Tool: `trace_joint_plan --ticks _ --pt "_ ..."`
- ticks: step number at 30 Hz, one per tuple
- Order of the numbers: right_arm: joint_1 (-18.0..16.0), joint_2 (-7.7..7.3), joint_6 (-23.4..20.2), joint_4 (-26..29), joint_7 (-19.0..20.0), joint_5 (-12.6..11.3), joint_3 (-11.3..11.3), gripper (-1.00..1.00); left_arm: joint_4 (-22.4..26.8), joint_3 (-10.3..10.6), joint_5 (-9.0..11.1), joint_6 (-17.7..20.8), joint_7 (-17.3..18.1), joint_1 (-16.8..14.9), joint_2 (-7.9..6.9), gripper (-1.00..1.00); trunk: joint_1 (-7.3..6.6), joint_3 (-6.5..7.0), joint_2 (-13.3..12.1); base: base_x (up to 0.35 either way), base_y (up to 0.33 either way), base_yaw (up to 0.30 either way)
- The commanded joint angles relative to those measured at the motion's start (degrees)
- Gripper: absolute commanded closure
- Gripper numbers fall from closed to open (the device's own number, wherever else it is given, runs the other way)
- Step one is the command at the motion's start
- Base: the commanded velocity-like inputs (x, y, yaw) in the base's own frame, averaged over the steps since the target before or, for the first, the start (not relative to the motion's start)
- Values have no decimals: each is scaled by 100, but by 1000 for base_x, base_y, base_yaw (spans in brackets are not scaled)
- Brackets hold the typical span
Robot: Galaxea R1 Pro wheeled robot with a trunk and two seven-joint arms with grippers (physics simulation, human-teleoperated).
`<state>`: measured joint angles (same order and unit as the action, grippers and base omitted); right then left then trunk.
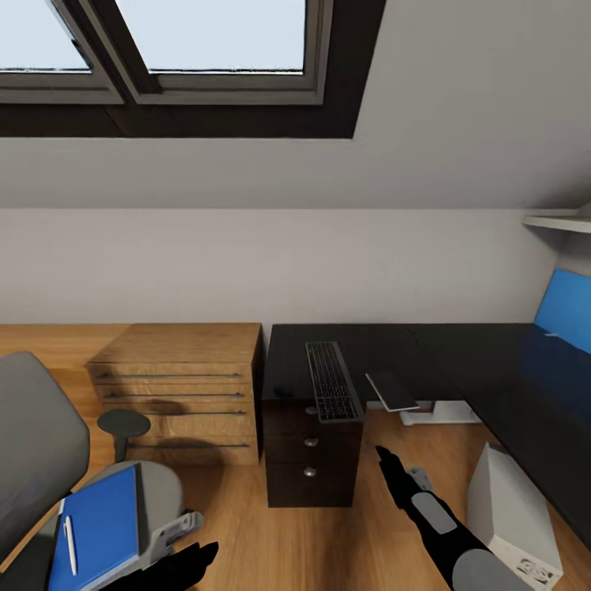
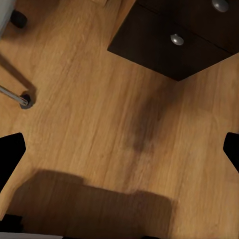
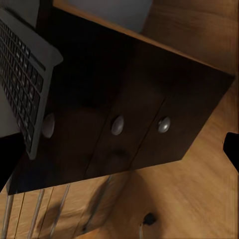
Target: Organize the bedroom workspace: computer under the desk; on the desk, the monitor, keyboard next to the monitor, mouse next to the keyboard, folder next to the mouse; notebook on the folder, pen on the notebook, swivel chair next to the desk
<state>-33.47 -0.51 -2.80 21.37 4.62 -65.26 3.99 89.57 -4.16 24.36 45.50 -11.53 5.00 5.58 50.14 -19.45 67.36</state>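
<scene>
The grey swivel chair (image 1: 37,460) stands at the lower left with the blue folder (image 1: 103,525) on its seat and the white pen (image 1: 70,543) lying on the folder. The keyboard (image 1: 332,382) lies on the black desk (image 1: 460,353) above the drawer unit (image 1: 310,460), its end overhanging the front edge. Beside it a small flat dark grey book, apparently the notebook (image 1: 392,391), also juts over the edge. The light grey computer (image 1: 513,513) stands on the floor at the right. My left gripper (image 1: 193,558) hangs open over bare floor beside the chair. My right gripper (image 1: 390,464) is open, low in front of the drawer unit (image 3: 117,124), below the keyboard (image 3: 25,84). The monitor is out of view.
A light wooden dresser (image 1: 185,394) stands against the desk's left side. The blue back panel (image 1: 566,312) rises at the far right under a white shelf (image 1: 558,220). A chair castor (image 2: 25,101) and the drawer unit's corner (image 2: 179,40) show over wood floor (image 2: 99,124).
</scene>
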Motion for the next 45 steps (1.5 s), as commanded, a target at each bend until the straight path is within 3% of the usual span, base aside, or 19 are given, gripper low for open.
trace_joint_plan --ticks 1,20,24,25,31,45 --pt "-24 -8 -5 -30 24 -31 32 -100 8 -6 61 21 -42 -1 4 -100 23 -24 45 0 0 0" --pt "-102 -75 47 -126 508 -9 32 -100 77 -1 60 15 -51 1 12 -100 440 -365 807 0 0 0" --pt "-95 -94 -1 -147 936 -2 26 -100 127 8 60 13 -51 1 19 -100 528 -437 968 0 0 0" --pt "-91 -161 -250 -173 1701 22 18 -100 155 29 60 12 -51 1 21 -100 550 -455 1008 0 0 0" --pt "-89 -204 -577 -237 2228 51 19 -100 157 84 60 12 -51 1 22 -100 682 -562 1249 0 0 0" --pt "-89 -242 -687 -268 2328 57 15 -100 149 108 60 12 -51 1 22 -100 989 -814 1810 0 0 0"
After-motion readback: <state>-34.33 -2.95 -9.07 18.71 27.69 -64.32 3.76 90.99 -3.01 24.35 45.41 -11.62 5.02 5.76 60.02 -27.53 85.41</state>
